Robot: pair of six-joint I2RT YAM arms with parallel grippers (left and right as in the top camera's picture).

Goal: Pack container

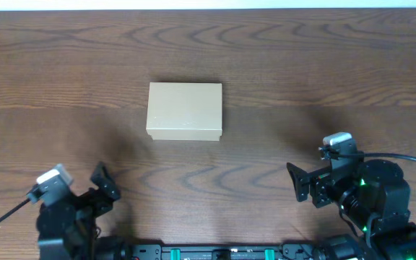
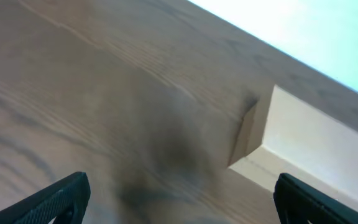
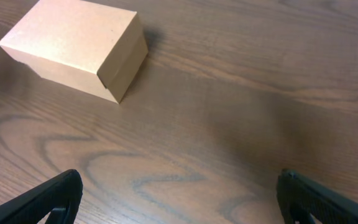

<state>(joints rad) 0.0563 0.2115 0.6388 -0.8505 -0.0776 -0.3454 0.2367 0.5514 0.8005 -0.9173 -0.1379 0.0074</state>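
The container (image 1: 185,110) is a plain tan cardboard box with its flap lid closed, lying on the wooden table a little left of centre. It also shows at the right of the left wrist view (image 2: 309,149) and at the upper left of the right wrist view (image 3: 76,46). My left gripper (image 1: 101,186) is open and empty near the front left edge, well short of the box; its wide-apart fingertips frame bare wood (image 2: 179,202). My right gripper (image 1: 300,182) is open and empty at the front right, apart from the box (image 3: 179,199).
The dark wooden table (image 1: 302,65) runs to a pale far edge at the top of the overhead view. The arm bases and a black rail (image 1: 215,253) sit along the front edge. A black cable (image 1: 410,160) trails from the right arm.
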